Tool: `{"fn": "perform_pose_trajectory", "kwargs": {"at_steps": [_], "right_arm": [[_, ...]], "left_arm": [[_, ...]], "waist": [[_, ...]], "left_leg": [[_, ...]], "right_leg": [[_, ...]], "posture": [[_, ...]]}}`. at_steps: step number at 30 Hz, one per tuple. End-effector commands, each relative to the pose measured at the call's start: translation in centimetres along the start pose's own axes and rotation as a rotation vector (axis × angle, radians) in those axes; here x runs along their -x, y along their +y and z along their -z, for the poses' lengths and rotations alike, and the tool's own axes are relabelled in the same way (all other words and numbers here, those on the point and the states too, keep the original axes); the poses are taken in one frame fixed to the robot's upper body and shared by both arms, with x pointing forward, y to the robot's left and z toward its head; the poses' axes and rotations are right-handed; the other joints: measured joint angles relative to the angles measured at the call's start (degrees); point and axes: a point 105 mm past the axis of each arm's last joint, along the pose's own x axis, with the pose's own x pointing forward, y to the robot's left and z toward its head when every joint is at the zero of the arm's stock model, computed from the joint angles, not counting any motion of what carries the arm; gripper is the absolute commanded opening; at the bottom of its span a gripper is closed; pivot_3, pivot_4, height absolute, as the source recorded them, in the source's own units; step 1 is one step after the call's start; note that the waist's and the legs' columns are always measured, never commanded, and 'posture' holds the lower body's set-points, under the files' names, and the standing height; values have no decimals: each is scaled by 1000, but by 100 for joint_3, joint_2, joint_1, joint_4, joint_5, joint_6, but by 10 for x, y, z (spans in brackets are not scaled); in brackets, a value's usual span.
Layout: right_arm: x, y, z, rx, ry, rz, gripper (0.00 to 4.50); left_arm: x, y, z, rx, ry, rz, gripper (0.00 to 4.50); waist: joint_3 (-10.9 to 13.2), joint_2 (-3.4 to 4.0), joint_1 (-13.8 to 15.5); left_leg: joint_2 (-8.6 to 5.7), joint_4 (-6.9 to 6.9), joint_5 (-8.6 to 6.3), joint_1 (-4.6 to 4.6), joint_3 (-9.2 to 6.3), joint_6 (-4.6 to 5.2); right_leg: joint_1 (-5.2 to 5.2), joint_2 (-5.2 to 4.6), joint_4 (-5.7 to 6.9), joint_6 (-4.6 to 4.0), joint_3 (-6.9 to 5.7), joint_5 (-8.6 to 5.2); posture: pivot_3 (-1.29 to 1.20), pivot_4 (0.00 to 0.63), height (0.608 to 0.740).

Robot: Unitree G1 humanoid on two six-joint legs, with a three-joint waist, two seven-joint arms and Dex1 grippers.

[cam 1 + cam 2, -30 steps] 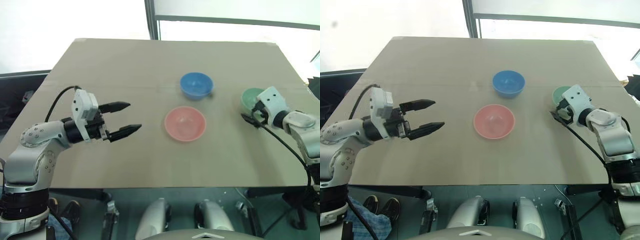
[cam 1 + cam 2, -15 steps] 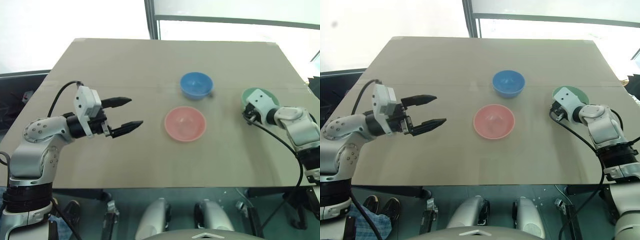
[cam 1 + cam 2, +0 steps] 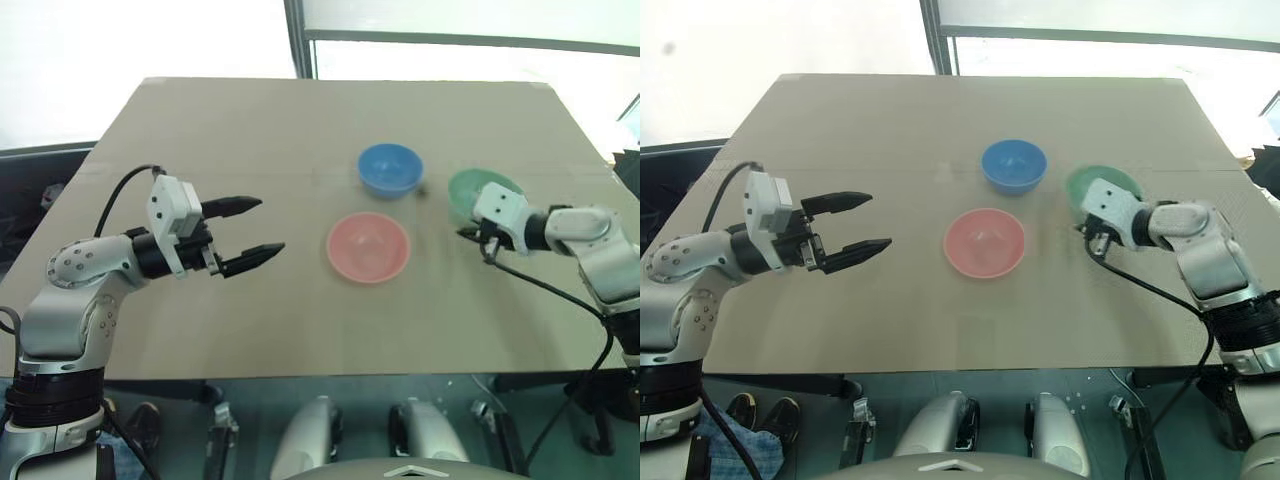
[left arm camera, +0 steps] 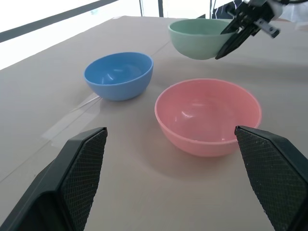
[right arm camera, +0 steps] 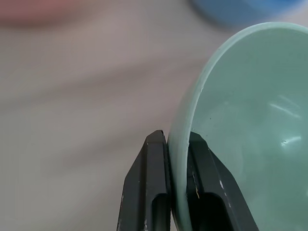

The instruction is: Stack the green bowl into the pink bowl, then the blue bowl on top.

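My right gripper point(image 3: 478, 222) is shut on the rim of the green bowl point(image 3: 470, 187), which hangs above the table to the right of the other two bowls. The right wrist view shows both fingers pinching the green bowl's point(image 5: 240, 125) wall. The pink bowl point(image 3: 368, 246) rests upright at the table's middle, with the blue bowl point(image 3: 390, 169) just behind it. My left gripper point(image 3: 258, 231) hovers open to the left of the pink bowl, pointing toward it. In the left wrist view, the green bowl point(image 4: 199, 37) floats beyond the pink bowl point(image 4: 208, 115) and the blue bowl point(image 4: 119, 74).
The tan table point(image 3: 250, 130) stretches wide around the bowls, with its front edge near me and a window frame point(image 3: 297, 40) behind it. A black cable point(image 3: 545, 285) trails from my right wrist over the table's right side.
My right gripper closed on the green bowl's rim, lifted it off the table and carried it left toward the other bowls. The left gripper stayed open in place.
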Motion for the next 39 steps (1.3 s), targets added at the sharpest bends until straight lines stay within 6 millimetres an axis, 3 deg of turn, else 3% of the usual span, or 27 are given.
{"fn": "perform_pose_trajectory", "kwargs": {"at_steps": [1,4,7,11,12,15,19,23,27,30,33,39], "right_arm": [[7,22,-68,182,-154,-60,41],[-2,51,-94,270,-210,-129,41],[-17,76,-97,317,-206,-175,41],[-33,80,-99,400,-175,-158,41],[-34,77,-98,406,-168,-147,763],[-35,68,-98,398,-163,-95,1778],[-32,58,-103,352,-188,-37,3570],[-21,52,-101,329,-186,-45,3570],[0,35,-112,226,-228,-65,3570],[6,-7,-120,173,-240,50,3570],[-4,-36,-114,165,-212,124,3570],[-54,-56,-98,122,-176,148,3570]], "left_arm": [[0,2,-5,-34,-9,1,4500],[-2,2,-5,-35,-9,17,4500],[-5,5,-5,-44,-5,26,4500],[-8,6,-6,-52,-4,41,4500],[-8,6,-6,-55,-3,42,4500],[-9,6,-6,-54,-6,45,4500],[-9,6,-6,-54,-9,43,4500],[-10,5,-5,-51,-14,42,4500],[-9,4,-5,-49,-15,42,4500],[-9,7,-6,-45,-26,20,4500],[-9,10,-6,-37,-34,-17,4500],[-2,24,-7,-51,-47,-172,4500]], "waist": [[0,-1,-3],[-2,-4,1],[-4,-7,27],[-4,-7,44],[-3,-6,47],[-4,-7,46],[-3,-7,42],[-3,-7,58],[-1,-4,58],[-1,-4,7],[-6,-12,-38],[-3,-9,-122]], "left_leg": [[-1,1,0,0,0,0],[-2,1,-12,0,-2,19],[-4,1,-9,-1,-7,13],[-18,6,-5,-2,-5,7],[-18,6,-4,-2,-5,6],[-17,7,-4,-2,-6,5],[-17,6,-4,-3,-6,5],[-17,7,-4,-2,-6,6],[-17,8,-4,-2,-6,6],[-14,7,-4,-1,-6,6],[-15,5,-4,5,-8,5],[-16,-3,-3,1,2,5]], "right_leg": [[1,-1,0,0,0,0],[0,-3,-1,0,-1,0],[-2,-5,-3,0,-4,0],[-2,-17,-4,0,-4,0],[-2,-17,-3,0,-5,0],[-3,-14,-1,0,-7,0],[-3,-13,-2,0,-7,0],[-2,-12,-2,0,-7,0],[-1,-13,-3,0,-7,0],[-1,-11,-1,0,-7,0],[1,-12,1,0,-8,0],[-4,-10,1,0,0,0]], "posture": [[0,150,740],[0,150,740],[0,150,740],[0,150,740],[0,150,740],[0,150,740],[0,150,740],[0,150,740],[0,150,740],[0,150,740],[0,150,740],[0,150,740]]}}
